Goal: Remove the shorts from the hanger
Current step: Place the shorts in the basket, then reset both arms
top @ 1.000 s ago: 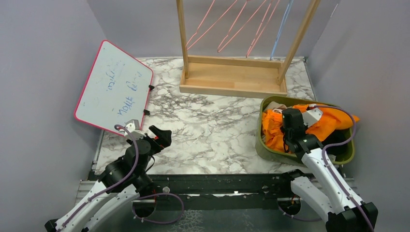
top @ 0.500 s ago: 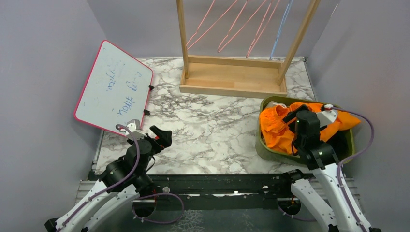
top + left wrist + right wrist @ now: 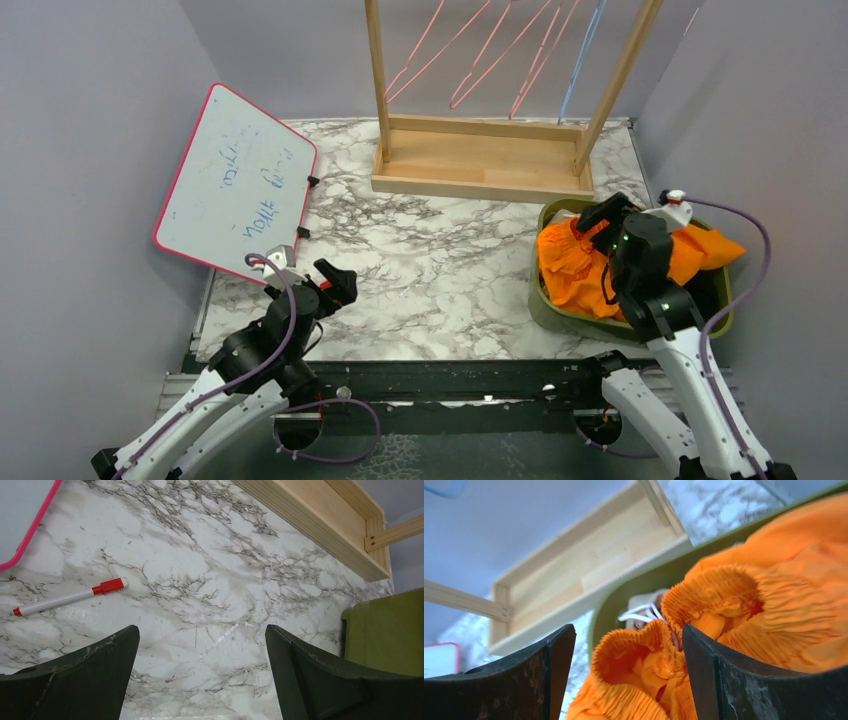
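Rt end effector (image 3: 600, 215) wide, empty, just above orange shorts (image 3: 572, 272) in green bin (image 3: 541, 308) at desk (image 3: 440, 260) rt edge. L end effector (image 3: 335, 283) wide, empty, over desk near marker (image 3: 70, 596).

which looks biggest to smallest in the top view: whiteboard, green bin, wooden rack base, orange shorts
1. green bin
2. whiteboard and wooden rack base: these look about alike, so they are not ranked against each other
3. orange shorts, lying inside the bin
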